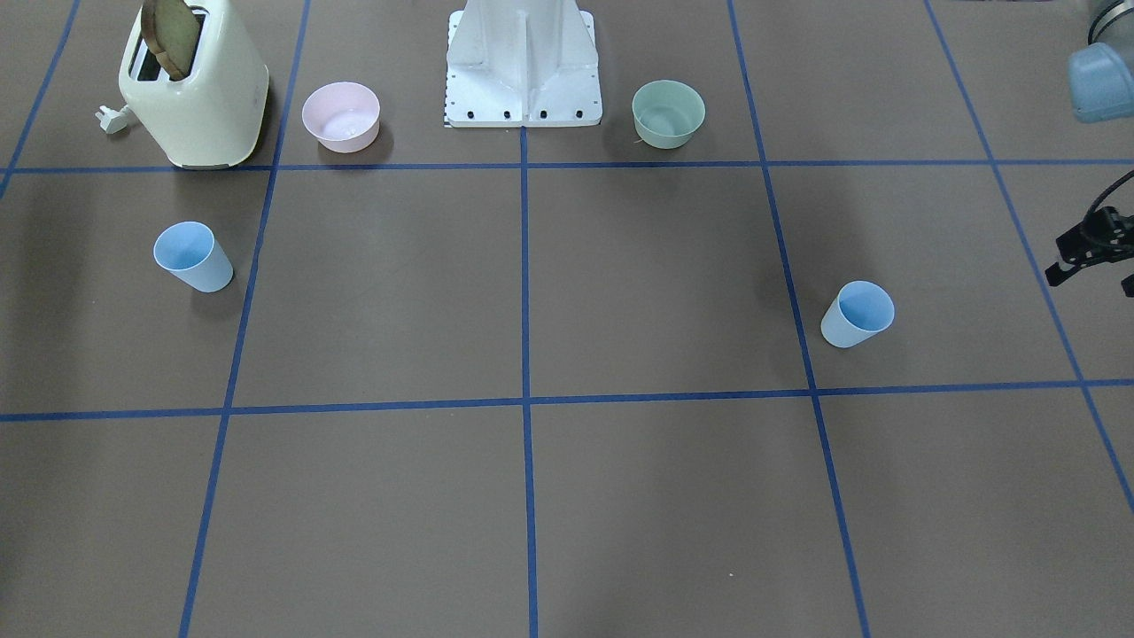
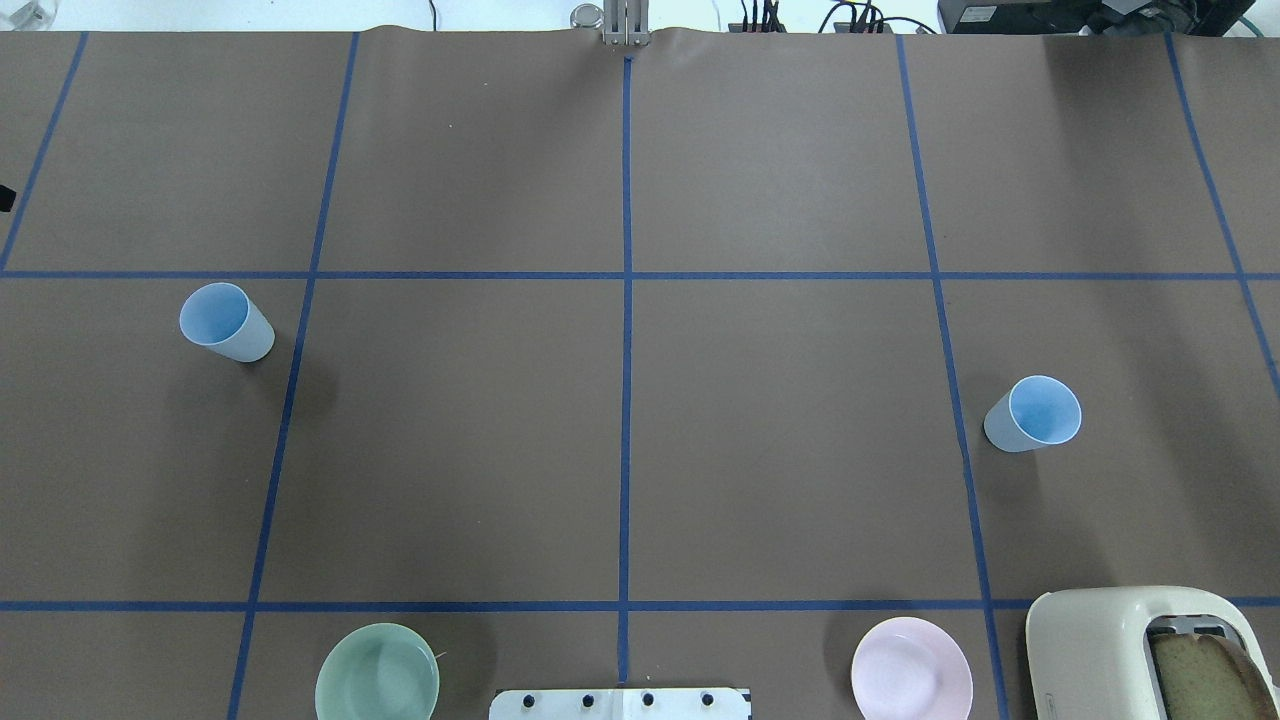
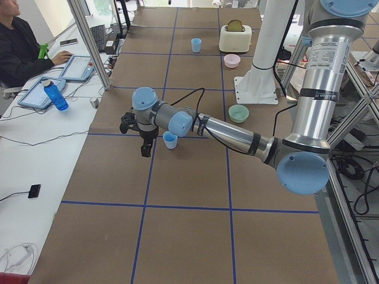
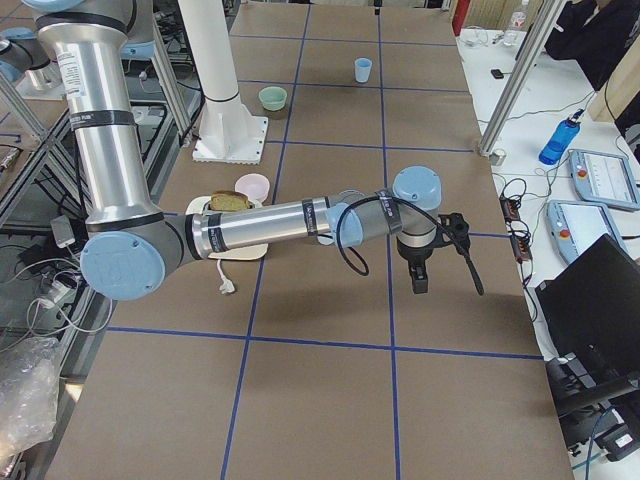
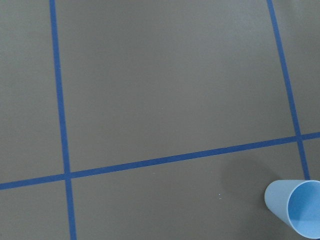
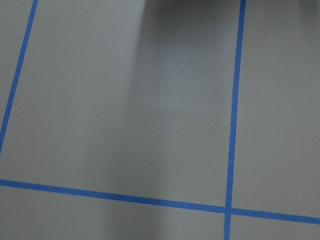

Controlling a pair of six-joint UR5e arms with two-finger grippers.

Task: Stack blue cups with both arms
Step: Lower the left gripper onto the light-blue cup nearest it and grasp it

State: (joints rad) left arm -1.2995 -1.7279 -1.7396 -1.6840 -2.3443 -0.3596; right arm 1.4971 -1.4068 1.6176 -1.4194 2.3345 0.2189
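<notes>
Blue cups well apart, neither grasped yet
Left cup (image 2: 225, 322) and right cup (image 2: 1035, 412) stand upright either side of the pedestal (image 1: 523, 62), one per arm; my left gripper (image 3: 141, 135) and right gripper (image 4: 420, 268) carry nothing, both open

The left blue cup (image 2: 227, 322) and the right blue cup (image 2: 1033, 414), matching light-blue tapered tumblers, stand upright and empty, mouths up, well apart at opposite sides of the brown table (image 2: 780, 430).

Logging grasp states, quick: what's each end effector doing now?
Left end effector: open above the table, holding nothing.
Right end effector: open above the table, holding nothing.
</notes>
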